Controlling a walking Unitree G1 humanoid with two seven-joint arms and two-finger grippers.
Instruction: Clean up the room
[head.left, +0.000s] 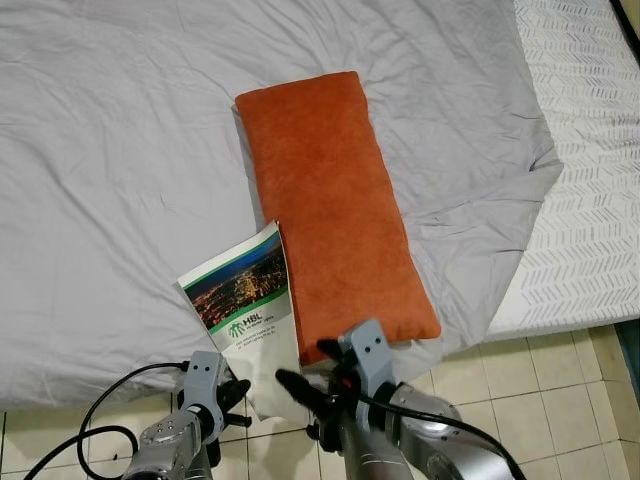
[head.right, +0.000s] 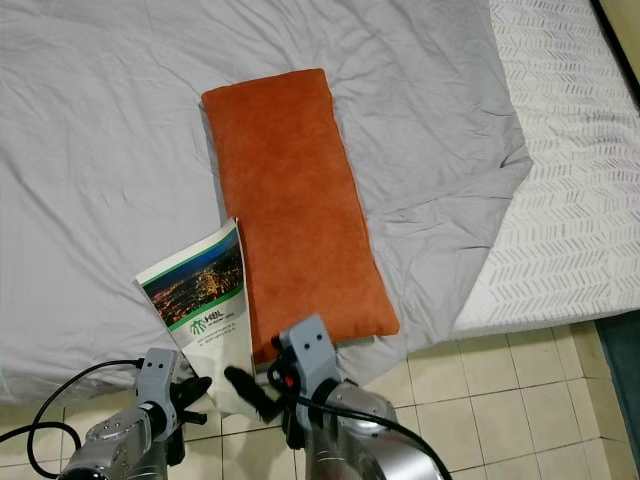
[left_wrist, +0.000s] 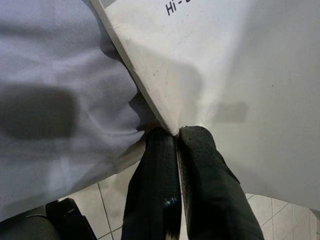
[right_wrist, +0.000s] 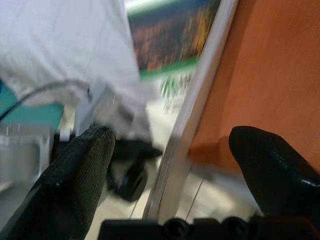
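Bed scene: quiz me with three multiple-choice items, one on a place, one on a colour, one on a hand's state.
1. Where is the booklet?
A. on the floor tiles
B. at the bed's edge beside the cushion
C. on top of the cushion

2. What colour is the cushion?
A. orange
B. blue
C. green

3. What is the left hand doing?
A. hanging open
B. gripping the cushion
C. pinching the booklet's corner

Answers: B, it lies on the grey sheet against the cushion's side; A, its cover is plain orange; C, the left wrist view shows both fingers closed on the white corner.
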